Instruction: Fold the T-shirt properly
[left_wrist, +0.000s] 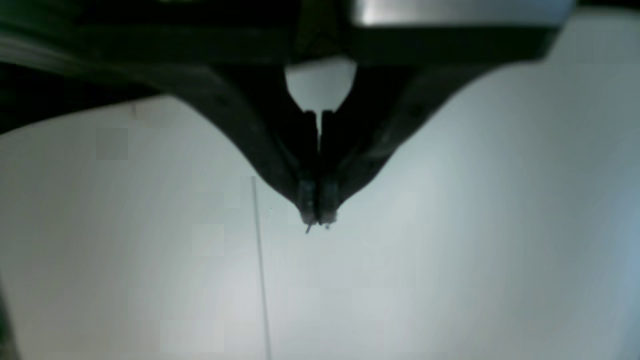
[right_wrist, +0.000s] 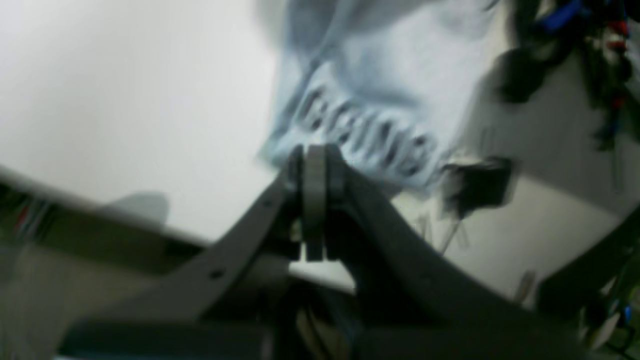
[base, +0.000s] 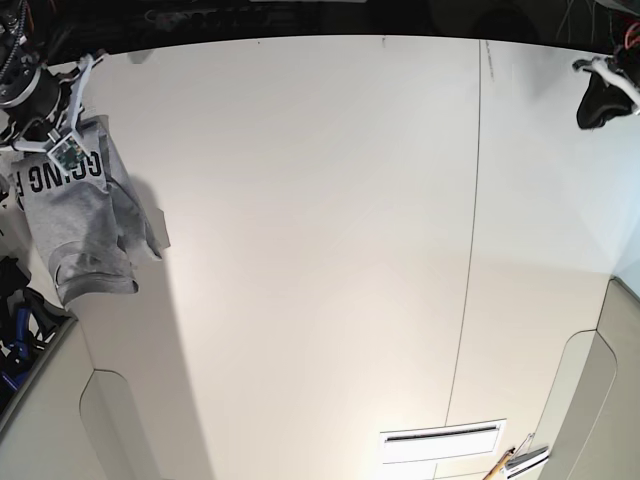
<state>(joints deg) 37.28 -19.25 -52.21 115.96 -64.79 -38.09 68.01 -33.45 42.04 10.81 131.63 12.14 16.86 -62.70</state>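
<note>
Desk (base: 320, 250): wide white top, 1 thin seam running front to back, nothing lying on its middle.

T-shirt (base: 80, 215): heather-grey, black block lettering showing, bunched at the far left edge of the base view and lying on the desk. Not spread flat.

Right end effector (right_wrist: 314, 155): jaws together; the wrist view shows the lettered cloth beyond its tip, and it holds nothing.

Left end effector (left_wrist: 317, 217): jaws pressed together, holding nothing, hanging over bare desk, well apart from the shirt.

Handling, my judgement: soft, light, limp cotton; it will sag and twist from 1 grip. Better holds are the 2 shoulder seams or hem corners, 1 per arm.
</note>
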